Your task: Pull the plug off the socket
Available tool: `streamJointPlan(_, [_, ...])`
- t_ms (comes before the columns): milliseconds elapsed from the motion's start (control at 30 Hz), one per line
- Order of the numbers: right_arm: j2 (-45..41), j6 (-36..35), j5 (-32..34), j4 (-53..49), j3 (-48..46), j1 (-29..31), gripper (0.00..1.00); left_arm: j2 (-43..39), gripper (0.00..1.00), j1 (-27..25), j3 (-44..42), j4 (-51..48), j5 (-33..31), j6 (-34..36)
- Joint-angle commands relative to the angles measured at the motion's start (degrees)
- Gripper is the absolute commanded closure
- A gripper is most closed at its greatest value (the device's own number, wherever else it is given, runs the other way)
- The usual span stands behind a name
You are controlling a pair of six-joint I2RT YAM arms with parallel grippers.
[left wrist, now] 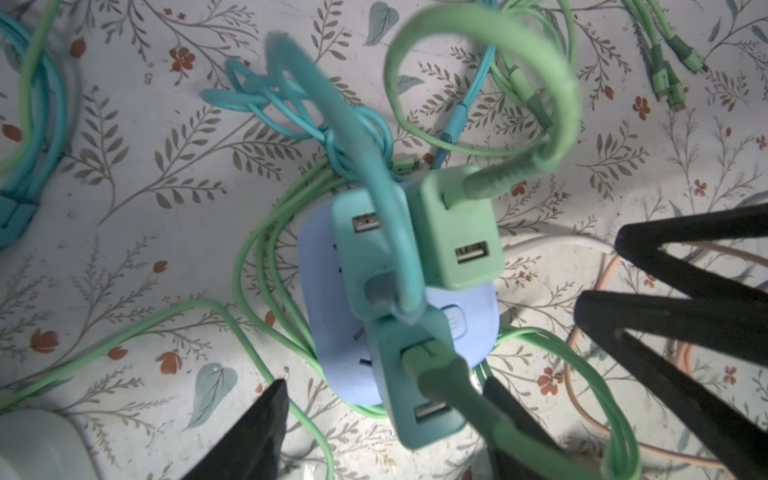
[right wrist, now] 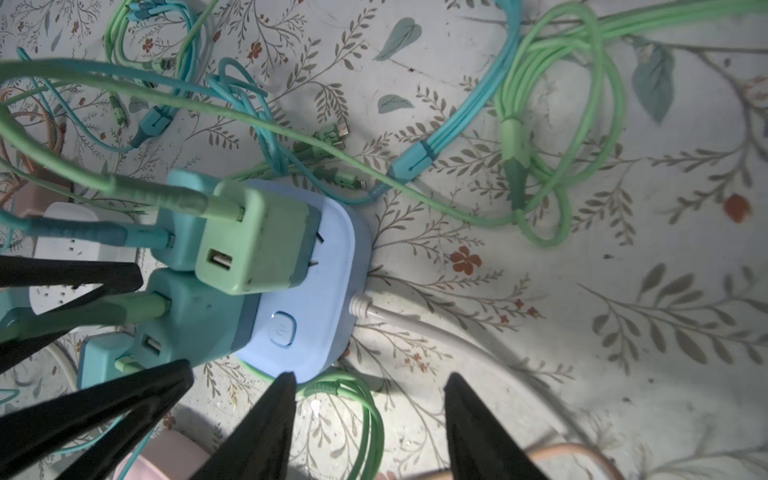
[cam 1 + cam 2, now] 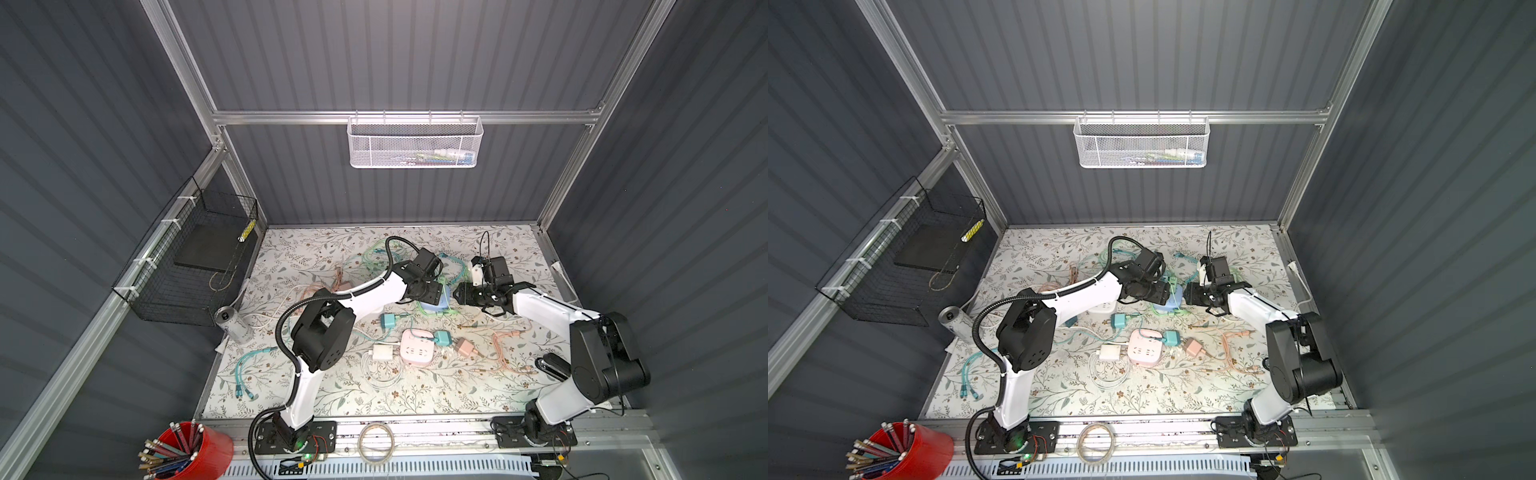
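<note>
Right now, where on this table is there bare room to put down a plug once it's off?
The clearest patch is the front strip of the mat, between the two arm bases, nearer than the pink socket and white charger. The far right corner is also bare. Around the blue socket it is crowded with chargers and cables.

Pale-blue socket [image 1: 473, 307]; teal plug [image 1: 365, 249], its teal twin [image 1: 419, 411] & a mint-green plug [image 1: 457, 237]. Mint cable [image 1: 567, 91], teal cable [image 1: 316, 95]. Mat [image 1: 124, 249]: white w/ grey-green leaf sprigs, rust-red blooms. Socket's cord [image 2: 436, 332]: white. In both top views: pink socket [image 3: 417, 347], white charger [image 3: 381, 352], dusty-pink charger [image 3: 465, 347], red pencil cup [image 3: 212, 446], black wire basket [image 3: 166, 299], white mesh basket [image 3: 395, 145]. Walls [image 3: 415, 62]: dark grey, ribbed.
</note>
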Motion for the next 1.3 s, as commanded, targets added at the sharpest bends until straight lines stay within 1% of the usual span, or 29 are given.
streamJointPlan(0, [1.4,1.3,-3.0,1.2,1.9,-0.1,0.42,2.5,0.28,-0.7,2.9,-2.2,-2.2,1.1])
streamJointPlan(233, [5.6,1.1,-5.2,0.8,4.4,0.1,0.44,4.9,0.34,-1.3,5.1,-2.8,-3.8,1.4])
streamJointPlan(400, [8.4,1.0,-4.8,0.2,5.7,0.4,0.44,6.0,0.41,-1.6,6.2,-3.6,-4.7,1.6])
streamJointPlan(467, [9.1,1.0,-5.0,0.2,5.7,0.4,0.44,6.2,0.45,-1.6,6.4,-3.3,-5.0,1.7])
streamJointPlan(567, [10.0,0.8,-5.3,0.1,5.7,0.4,0.44,6.6,0.54,-1.8,6.8,-3.6,-5.1,2.0])
streamJointPlan(667, [10.7,0.8,-5.5,0.1,5.6,0.5,0.45,6.9,0.56,-1.9,7.0,-3.9,-5.1,2.0])
streamJointPlan(800, [11.2,0.8,-5.9,0.1,5.5,0.6,0.44,6.9,0.65,-2.0,6.7,-3.4,-4.8,2.0])
streamJointPlan(1000, [11.5,1.1,-6.1,0.6,5.2,0.9,0.39,6.7,0.76,-2.0,6.7,-2.8,-4.1,1.7])
streamJointPlan(1267, [13.3,1.2,-6.1,0.6,5.0,1.1,0.38,4.8,0.81,-2.0,3.8,1.2,-2.9,-1.8])
